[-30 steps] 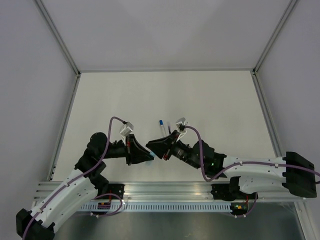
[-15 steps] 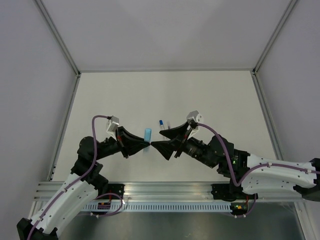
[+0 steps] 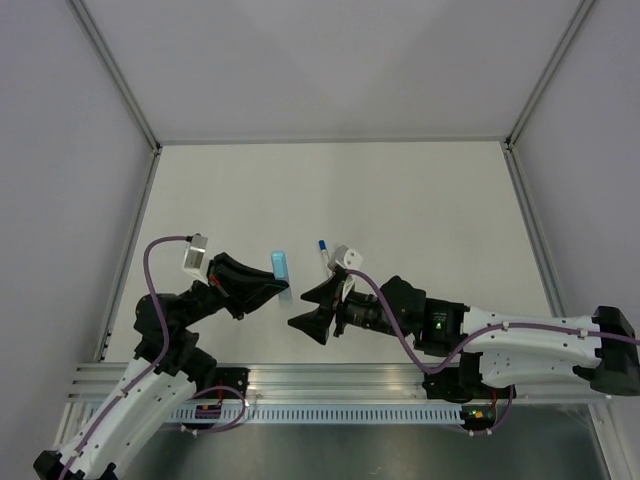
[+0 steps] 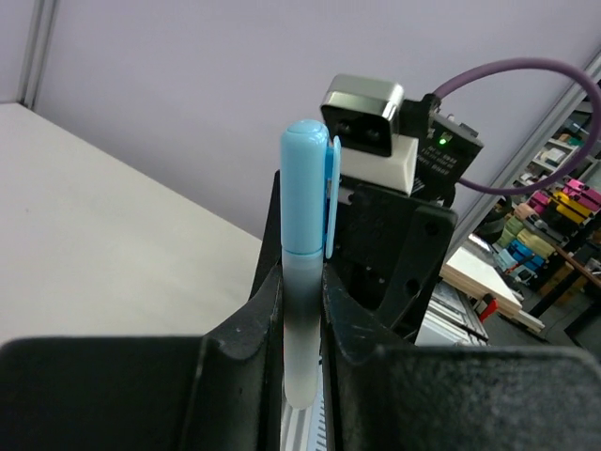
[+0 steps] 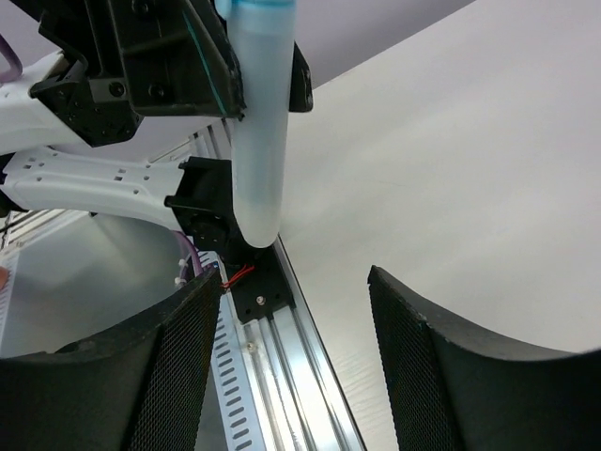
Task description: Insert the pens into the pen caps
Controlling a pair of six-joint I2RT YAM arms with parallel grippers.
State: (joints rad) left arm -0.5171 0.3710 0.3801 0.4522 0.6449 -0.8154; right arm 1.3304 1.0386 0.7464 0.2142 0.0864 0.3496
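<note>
White table (image 3: 400, 200), both arms reaching in from near edge. L gripper (image 3: 281, 291) is clamped on the white pen (image 4: 302, 319), held up off the table w/ the light-blue cap (image 4: 306, 183) seated on its end. R gripper (image 3: 308, 308) faces it, just apart, jaws wide, holding nothing. Pen no. 1 looks capped; 2nd pair not yet done. Another white pen w/ a dark-blue end (image 3: 321, 244) lies on table just beyond R wrist. Next, prob: L hands the capped pen to R.
</note>
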